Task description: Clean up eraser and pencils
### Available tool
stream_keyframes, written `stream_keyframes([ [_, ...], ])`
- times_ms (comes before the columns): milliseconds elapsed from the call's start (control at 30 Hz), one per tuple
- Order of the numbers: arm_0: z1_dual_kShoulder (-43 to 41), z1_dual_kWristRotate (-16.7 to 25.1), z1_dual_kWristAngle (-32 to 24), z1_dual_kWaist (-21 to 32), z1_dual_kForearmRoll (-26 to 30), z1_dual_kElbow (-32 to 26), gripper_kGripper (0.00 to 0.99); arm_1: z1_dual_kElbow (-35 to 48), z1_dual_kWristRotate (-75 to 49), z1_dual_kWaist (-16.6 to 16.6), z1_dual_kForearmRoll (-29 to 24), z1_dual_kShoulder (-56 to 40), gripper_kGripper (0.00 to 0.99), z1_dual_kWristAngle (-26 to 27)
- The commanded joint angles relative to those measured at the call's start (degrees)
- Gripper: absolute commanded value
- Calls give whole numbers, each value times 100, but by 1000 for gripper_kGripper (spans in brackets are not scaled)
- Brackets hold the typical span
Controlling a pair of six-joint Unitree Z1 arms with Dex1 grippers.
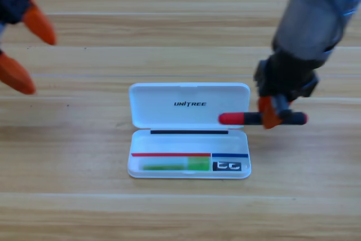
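Right gripper (271,115) clamped on black pen w/ red cap (262,118), jaws closed across the barrel near mid-length, pen held level, red cap end poking over the right edge of the open lid of the white case (189,105). Pen off the table (67,196), not yet in the tray. Looks light, stiff, smooth plastic — prob. slippery, apt to swivel if pinched off-centre; mid-barrel hold seems sound. Needs lining up lengthwise w/ the tray before release, else may catch on the rim. In the case's lower tray: green pen (175,165) lying flat along the front left, black eraser (227,166) w/ white marks in the small right compartment. Left gripper (27,55) moving at upper-left edge, orange jaws spread wide, holding nothing.
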Motion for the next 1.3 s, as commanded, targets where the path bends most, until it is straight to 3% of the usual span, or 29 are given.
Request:
stream_keyframes([
  [33,22,581,-733,1776,-187,408,989,-498,95,432,72,1016,0,-88],
  [167,-48,862,-1269,2365,-187,487,990,-911,148,528,134,1412,0,-194],
  [400,-356,862,-1814,2497,-187,750,990,-1807,218,625,380,2062,0,-308],
  [800,-479,897,-1893,2488,-354,1199,990,-2423,253,678,477,2537,0,-440],
  [1300,-365,827,-1963,2268,-803,1480,990,-2458,367,845,556,2510,0,-440],
])
